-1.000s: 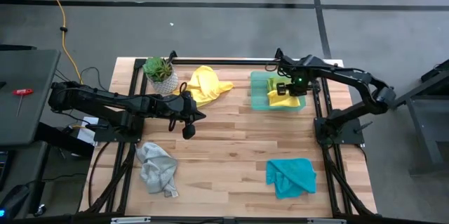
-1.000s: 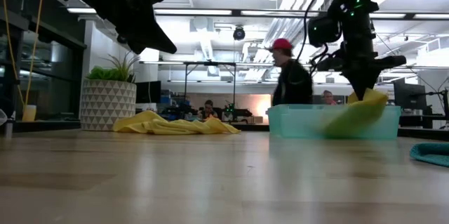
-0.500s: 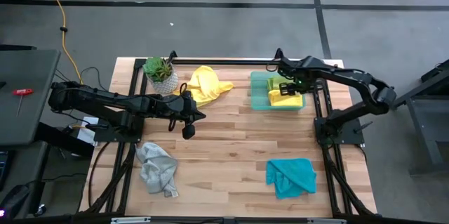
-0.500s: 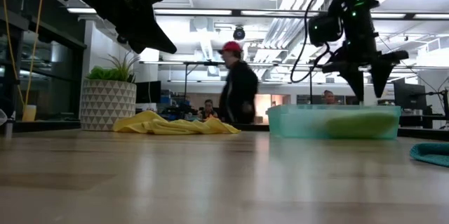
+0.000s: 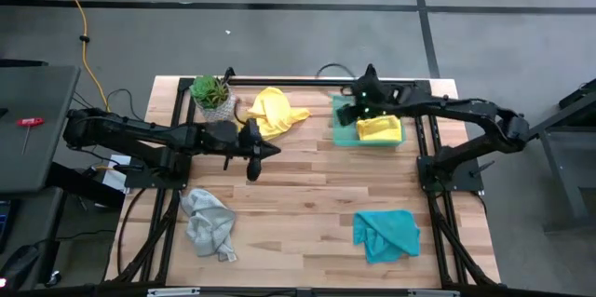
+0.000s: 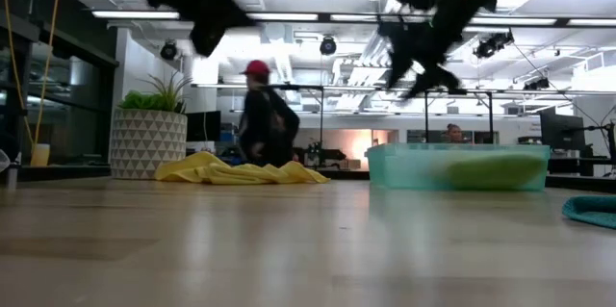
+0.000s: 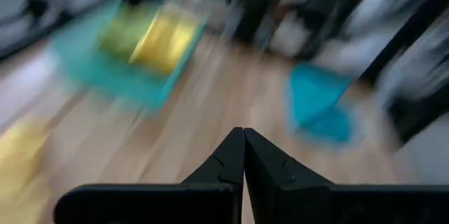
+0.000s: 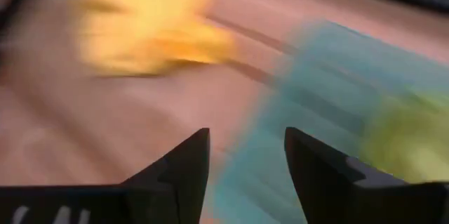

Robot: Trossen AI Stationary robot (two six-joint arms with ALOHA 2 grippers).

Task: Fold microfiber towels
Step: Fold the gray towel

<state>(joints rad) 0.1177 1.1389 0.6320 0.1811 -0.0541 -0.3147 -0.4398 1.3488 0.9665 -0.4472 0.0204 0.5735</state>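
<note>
Right gripper (image 5: 358,103): hovering with its two dark fingers (image 8: 184,166) standing apart and holding nothing, above the rim of the translucent green rectangular tray (image 5: 344,135) at the back of the table.
Left gripper (image 5: 272,151): hanging above the bare middle of the light wooden slatted table (image 5: 307,185), its fingers (image 7: 231,159) pressed together on nothing.
Folded towels in tray: a yellow microfiber towel (image 5: 379,129) is lying in the tray on a lime green one that is showing through the wall (image 6: 496,170) in the low view.
Loose yellow microfiber towel (image 5: 270,111): sitting crumpled near the table's back edge, just beside the small green potted plant in a white patterned pot (image 5: 213,93).
Crumpled grey microfiber towel (image 5: 209,222): lying on the front left of the table.
Teal-blue microfiber towel (image 5: 386,233): lying rumpled on the front right, well apart from the grey one.
Background: a person in a red cap (image 6: 264,115) is passing in the room behind the table.
</note>
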